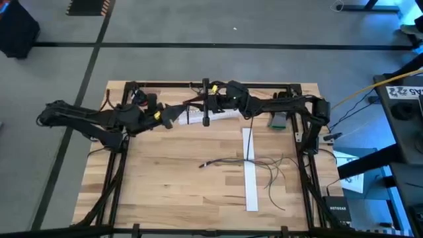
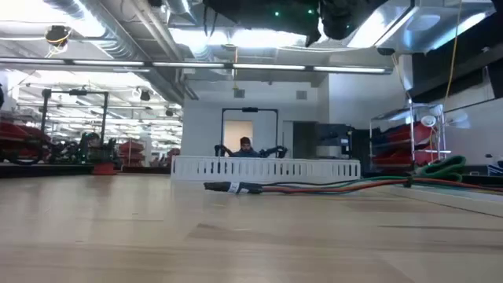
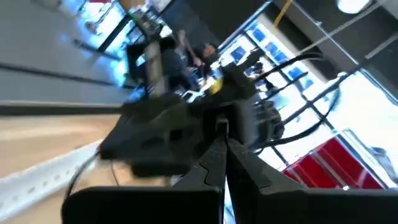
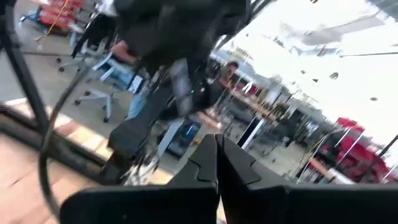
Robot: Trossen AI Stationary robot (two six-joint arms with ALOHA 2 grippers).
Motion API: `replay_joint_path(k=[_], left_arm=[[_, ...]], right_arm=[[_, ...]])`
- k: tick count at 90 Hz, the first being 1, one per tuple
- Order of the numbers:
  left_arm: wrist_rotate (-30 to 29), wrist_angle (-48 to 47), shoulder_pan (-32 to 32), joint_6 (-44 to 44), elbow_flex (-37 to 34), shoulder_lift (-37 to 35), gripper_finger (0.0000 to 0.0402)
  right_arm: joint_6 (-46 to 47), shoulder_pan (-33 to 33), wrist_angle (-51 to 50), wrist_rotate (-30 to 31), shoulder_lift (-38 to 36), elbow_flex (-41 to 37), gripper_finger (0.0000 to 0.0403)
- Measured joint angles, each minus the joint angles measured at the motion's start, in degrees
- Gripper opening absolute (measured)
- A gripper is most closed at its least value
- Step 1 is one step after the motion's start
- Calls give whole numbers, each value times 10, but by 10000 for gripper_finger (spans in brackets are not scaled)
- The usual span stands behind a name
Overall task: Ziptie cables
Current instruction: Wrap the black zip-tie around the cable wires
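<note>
The cables (image 1: pixel 246 161) lie loose on the wooden table right of centre, thin wires curving toward the near right; the low view shows them as red, green and dark strands (image 2: pixel 314 187) resting flat on the tabletop. Both arms are raised over the table's far middle. My left gripper (image 1: pixel 172 119) is shut, its fingertips (image 3: pixel 221 149) pointing at the right arm's wrist. My right gripper (image 1: pixel 198 104) is shut too (image 4: pixel 216 146) and faces the left arm. I see a thin black zip tie held at the fingertips.
A white perforated rail (image 1: pixel 213 115) (image 2: pixel 267 167) lies across the far middle under the grippers. A long white strip (image 1: pixel 250 173) runs from centre toward the near edge, crossing the cables. A green object (image 1: pixel 279 120) sits far right. A person (image 2: pixel 245 146) sits beyond the table.
</note>
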Motion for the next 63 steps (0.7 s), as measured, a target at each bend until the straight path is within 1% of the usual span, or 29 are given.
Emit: replay_joint_path(k=[10, 22, 37, 47, 56, 63], left_arm=[[2, -14, -11, 19, 0, -17, 0], [17, -30, -19, 33, 0, -28, 0], [23, -56, -20, 46, 0, -23, 0], [23, -77, -19, 59, 0, -22, 0], [23, -133, -19, 48, 0, -22, 0], [23, -183, -20, 28, 0, -21, 0]], right_arm=[[19, 0, -20, 0, -4, 0, 0], [92, 0, -57, 1, -9, 0, 0], [181, 0, -183, -8, -10, 37, 0], [195, 0, -246, -2, -8, 41, 0], [195, 0, -287, 6, -7, 30, 0], [195, 0, -293, 16, -6, 11, 0]])
